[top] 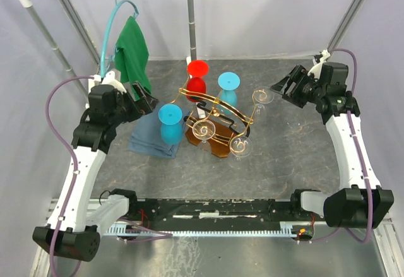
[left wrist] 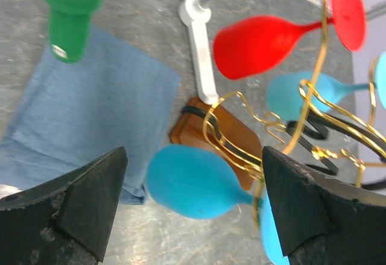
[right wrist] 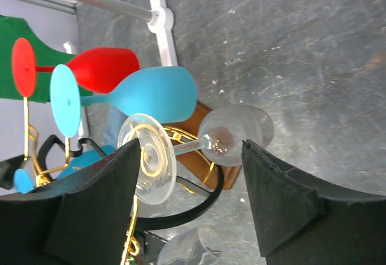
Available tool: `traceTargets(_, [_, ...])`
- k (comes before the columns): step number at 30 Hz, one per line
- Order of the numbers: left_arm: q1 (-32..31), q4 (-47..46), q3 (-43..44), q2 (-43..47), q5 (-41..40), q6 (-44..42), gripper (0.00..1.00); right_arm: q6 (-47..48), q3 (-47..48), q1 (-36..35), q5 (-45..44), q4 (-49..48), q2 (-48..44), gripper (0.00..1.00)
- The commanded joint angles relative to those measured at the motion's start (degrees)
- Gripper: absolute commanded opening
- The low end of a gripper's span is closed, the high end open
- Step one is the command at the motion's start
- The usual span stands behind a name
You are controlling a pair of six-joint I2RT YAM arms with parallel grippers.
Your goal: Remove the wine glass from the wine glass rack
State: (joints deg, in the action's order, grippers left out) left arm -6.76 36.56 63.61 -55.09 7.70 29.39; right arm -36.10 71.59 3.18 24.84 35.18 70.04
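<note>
At the table's [top: 284,157] middle I see the wine glass rack [top: 218,124], a clear wine glass [right wrist: 235,133] hanging off its right side just before my right gripper's [right wrist: 190,147] wide jaws; the left gripper [left wrist: 194,156] gapes too.

Left arm [top: 82,170] bent inward, jaws wide, right arm [top: 356,157] likewise, jaws parted

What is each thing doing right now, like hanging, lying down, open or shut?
Wine glass rack: standing upright.
Red glass: hanging upside down on rack.
Blue glass by left hand: hanging.
Clear glass by right hand: hanging, not held.
Blue cloth: folded, lying flat.
Green shirt: hanging up.
Left hand: open, empty.
Right hand: open, empty.
</note>
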Motion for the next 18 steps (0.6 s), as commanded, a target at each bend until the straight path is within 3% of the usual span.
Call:
traceTargets(1, [-3.8, -3.0, -0.7, 2.6, 0.4, 4.7, 0.99, -3.4, -2.3, 0.3, 6.3, -7.7, -1.7, 0.72])
traceTargets(8, [-3.9, -2.3, 0.7, 0.5, 0.3, 3.5, 0.99, -5.2, -4.6, 0.3, 9.3, -11.8, -1.1, 0.6])
traceTargets(15, [-3.9, -2.8, 1.8, -1.5, 0.5, 2.8, 0.99, -5.8, -4.9, 0.3, 11.7, -12.9, -0.6, 0.42])
traceTargets(18, [-3.9, -3.1, 1.6, -2.0, 0.9, 2.9, 0.99, -5.1, -4.7, 0.3, 11.9, -12.4, -0.6, 0.41])
